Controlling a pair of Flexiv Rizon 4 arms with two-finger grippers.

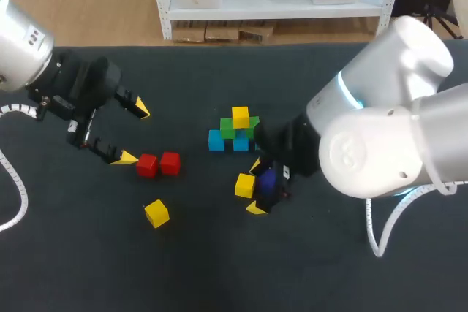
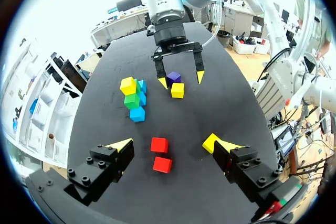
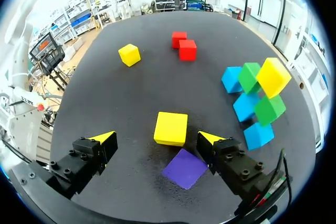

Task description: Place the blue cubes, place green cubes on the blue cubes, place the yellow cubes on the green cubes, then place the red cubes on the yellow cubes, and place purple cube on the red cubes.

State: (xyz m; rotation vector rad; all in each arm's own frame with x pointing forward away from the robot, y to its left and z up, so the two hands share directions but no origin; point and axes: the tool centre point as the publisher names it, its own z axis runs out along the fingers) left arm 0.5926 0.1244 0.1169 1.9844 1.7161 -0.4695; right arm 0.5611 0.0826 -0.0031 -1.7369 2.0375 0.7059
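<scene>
Right tool (image 3: 156, 137): released, fingers wide; my nearer arm.
Yellow cube (image 3: 170, 128): on the tabletop (image 3: 105, 95), just ahead, between its fingers.
Green cubes (image 1: 228, 128): in the stack, on the far side.

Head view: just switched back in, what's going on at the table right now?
The blue cubes form the base, with two green cubes on them and one yellow cube on top. The right pincer hangs open around the purple cube, a second yellow cube at its tips. The left pincer is open by the two red cubes. A third yellow cube lies apart.
</scene>
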